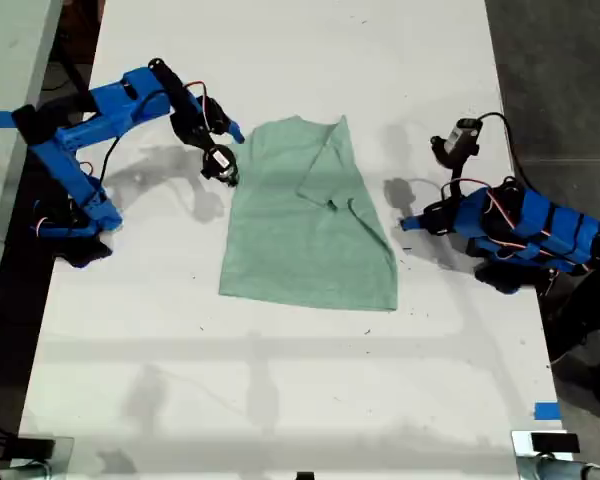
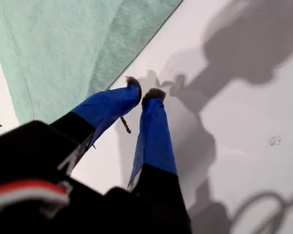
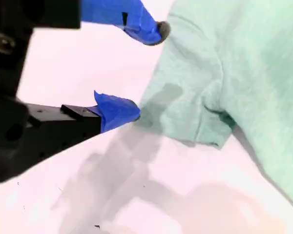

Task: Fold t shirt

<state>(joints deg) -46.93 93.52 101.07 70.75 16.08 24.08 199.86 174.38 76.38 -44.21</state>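
Between both end effectors, t shirt on white table, part-folded

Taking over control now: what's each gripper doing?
My first gripper: nearly shut, empty, beside the t shirt.
My second gripper: open, empty, at a shirt sleeve.

My first hand: fingertips almost together, holding nothing; arm folded low at 3 o'clock in the exterior view.
My second hand: jaws wide apart; arm stretched out at 10 o'clock in the exterior view.
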